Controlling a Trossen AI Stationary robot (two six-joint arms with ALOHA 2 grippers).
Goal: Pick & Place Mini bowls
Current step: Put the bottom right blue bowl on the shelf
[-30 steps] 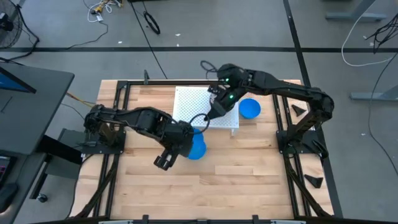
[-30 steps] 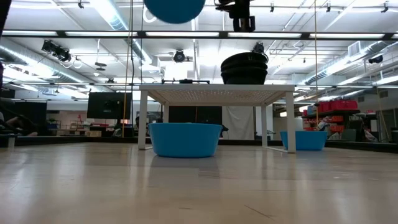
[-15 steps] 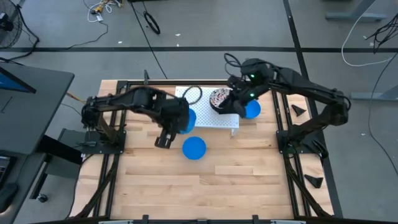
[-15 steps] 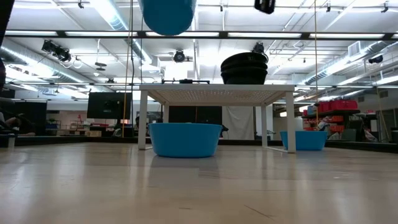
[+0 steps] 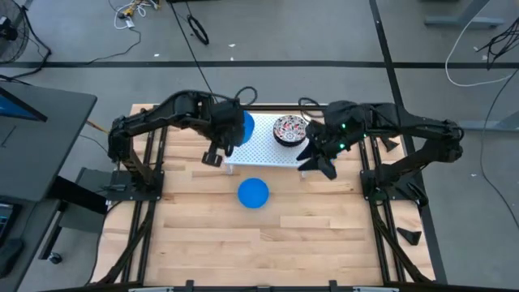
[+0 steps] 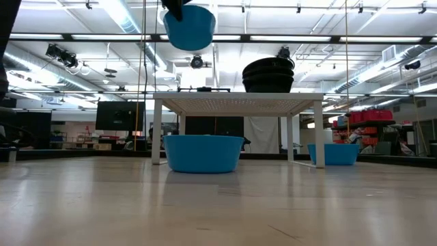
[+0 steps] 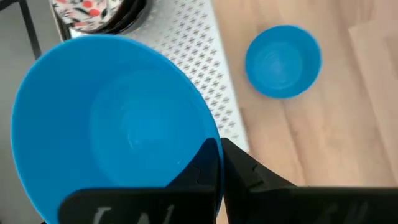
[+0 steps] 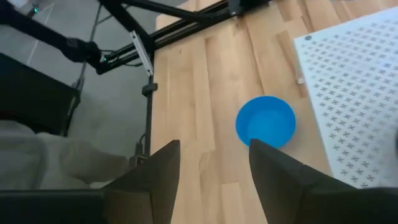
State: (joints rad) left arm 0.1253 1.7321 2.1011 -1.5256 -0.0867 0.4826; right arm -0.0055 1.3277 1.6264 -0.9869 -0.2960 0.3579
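My left gripper is shut on a plain blue mini bowl, which hangs in the air above the left part of the white perforated rack. The low view shows that bowl well above the rack top. A stack of floral mini bowls stands on the rack. A second blue bowl sits on the table just nearer than the rack. A third rests right of the rack, hidden in the high view under my right arm. My right gripper is open and holds nothing. My left gripper holds the blue bowl by its rim, one finger inside the bowl and one outside the wall. The bowl is lifted clear above the rack, mouth up and slightly tilted.
The rack stands on thin white legs with room beneath it. Black frame rails run along both sides of the table. The wood nearer than the lone blue bowl is bare.
My left gripper has carried the blue bowl from above the middle of the table toward the far edge, over the rack's left part. My right gripper has left the rack's near edge, swinging right and then nearer, and now stands off the rack's right near corner.
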